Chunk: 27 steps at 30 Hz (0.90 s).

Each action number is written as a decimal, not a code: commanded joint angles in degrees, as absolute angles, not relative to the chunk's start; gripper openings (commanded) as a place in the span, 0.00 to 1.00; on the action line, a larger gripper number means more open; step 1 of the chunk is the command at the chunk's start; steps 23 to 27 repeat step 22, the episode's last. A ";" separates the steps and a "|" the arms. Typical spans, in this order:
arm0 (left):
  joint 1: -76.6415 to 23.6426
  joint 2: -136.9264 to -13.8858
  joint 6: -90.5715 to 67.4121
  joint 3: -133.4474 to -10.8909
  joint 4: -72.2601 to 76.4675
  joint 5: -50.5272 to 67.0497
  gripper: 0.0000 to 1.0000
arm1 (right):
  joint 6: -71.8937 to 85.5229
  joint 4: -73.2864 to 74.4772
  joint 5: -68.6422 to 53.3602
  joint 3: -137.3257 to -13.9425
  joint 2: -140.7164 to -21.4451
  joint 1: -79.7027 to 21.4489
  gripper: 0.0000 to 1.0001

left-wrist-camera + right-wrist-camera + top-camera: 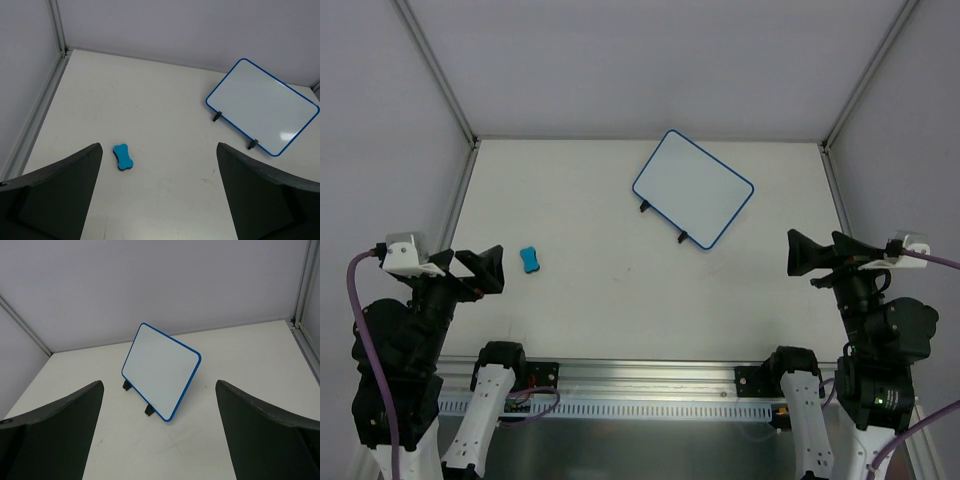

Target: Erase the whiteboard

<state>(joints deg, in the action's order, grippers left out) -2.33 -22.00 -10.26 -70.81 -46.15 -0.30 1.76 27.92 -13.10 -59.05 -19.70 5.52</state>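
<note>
Overhead and wrist views of the workcell. The whiteboard [692,188] stands on the far half of the white table [620,320], right of centre, with its corners turned diagonally to the table edges. It has a blue frame with rounded corners and rests on two small black feet [682,238] along its near-left edge. In the right wrist view the whiteboard [161,369] leans back on these feet, tilted rather than flat, and its face reads plain white. In the left wrist view the same board [262,112] lies at far right.

A blue, bone-shaped eraser [529,260] lies flat on the table at near left, well apart from the board. It is just beyond and to the right of the left gripper [492,270]. In the left wrist view the eraser [123,156] sits near the left finger [60,195], apart from it.

The left gripper [159,150] hovers over the near-left table edge with its jaws spread wide and the eraser showing on the table between them. The right gripper [795,254] hovers at near right, pointing toward the table centre. In its own wrist view the right gripper [159,385] is likewise spread wide, and the board shows between its fingers [260,430] without touching them.

Purple cables [360,300] trail from both wrists. An aluminium rail [650,375] runs along the near table edge between the arm bases.
</note>
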 commanded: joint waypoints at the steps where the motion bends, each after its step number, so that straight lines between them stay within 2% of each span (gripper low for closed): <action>1: -3.16 -19.70 -8.61 -73.56 -49.56 -1.40 0.99 | 0.53 29.00 -8.09 -60.73 -17.58 3.26 0.99; 11: -5.36 -16.79 -8.96 -74.88 -52.64 -7.56 0.99 | -2.29 29.79 -6.42 -61.70 -16.26 0.97 0.99; 27: -5.36 -17.14 -9.14 -74.36 -52.73 -8.09 0.99 | -3.34 30.15 -5.63 -61.44 -16.09 0.26 0.99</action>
